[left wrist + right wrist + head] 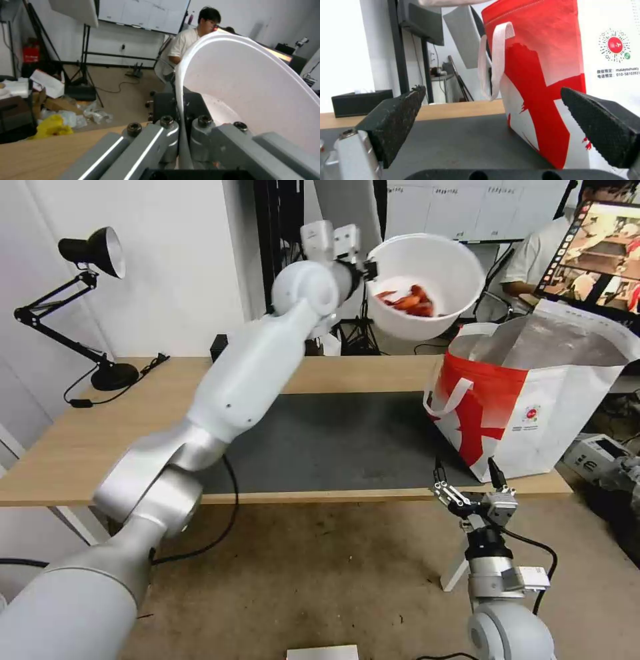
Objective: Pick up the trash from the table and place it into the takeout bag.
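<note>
My left gripper [368, 269] is raised high above the table's far side, shut on the rim of the white round bowl [433, 273]. The bowl is tilted and red crayfish shells [408, 301] lie inside. In the left wrist view the bowl's rim [181, 100] is pinched between the fingers. The takeout bag [533, 400] stands open at the table's right end, below and right of the bowl, its foil lining showing. My right gripper [467, 477] hangs open at the table's front edge, just in front of the bag [550, 75], with nothing between its pads.
A dark grey mat [333, 440] covers the middle of the light-wood table [80, 447]. A black desk lamp [93, 253] stands at the far left, and a black tissue box [361, 101] sits at the back edge. A person sits behind the bag.
</note>
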Controlling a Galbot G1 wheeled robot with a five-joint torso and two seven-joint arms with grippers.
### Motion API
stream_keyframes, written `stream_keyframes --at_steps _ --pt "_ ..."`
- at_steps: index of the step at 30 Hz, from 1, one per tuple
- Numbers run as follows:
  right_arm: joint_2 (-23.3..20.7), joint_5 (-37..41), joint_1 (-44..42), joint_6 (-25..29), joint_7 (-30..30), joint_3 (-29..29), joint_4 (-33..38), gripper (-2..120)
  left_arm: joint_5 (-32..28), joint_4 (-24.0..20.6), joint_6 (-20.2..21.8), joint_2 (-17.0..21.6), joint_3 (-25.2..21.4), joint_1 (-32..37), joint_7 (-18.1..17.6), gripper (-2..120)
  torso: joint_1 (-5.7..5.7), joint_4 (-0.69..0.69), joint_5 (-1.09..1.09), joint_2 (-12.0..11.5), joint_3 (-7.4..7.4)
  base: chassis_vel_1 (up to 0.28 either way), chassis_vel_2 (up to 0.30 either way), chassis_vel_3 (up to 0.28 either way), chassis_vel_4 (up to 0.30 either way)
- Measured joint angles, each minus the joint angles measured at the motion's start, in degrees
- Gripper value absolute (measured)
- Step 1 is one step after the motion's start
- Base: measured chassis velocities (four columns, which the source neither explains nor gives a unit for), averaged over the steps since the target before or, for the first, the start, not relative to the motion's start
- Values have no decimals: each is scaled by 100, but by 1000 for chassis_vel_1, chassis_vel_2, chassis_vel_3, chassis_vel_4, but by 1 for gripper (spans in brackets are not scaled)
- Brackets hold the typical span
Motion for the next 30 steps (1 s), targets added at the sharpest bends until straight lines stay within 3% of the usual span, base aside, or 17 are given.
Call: stream_keyframes --at_steps 6,30 --pt "11 16 11 0 -2 -2 21 100 140 290 -93 -333 84 -165 24 0 0 0 0 0 0 0 0 0 0" --pt "197 -74 200 0 -22 -343 -204 100 146 527 -724 -357 1158 -340 -18 0 0 1 -2 0 0 0 0 0 0"
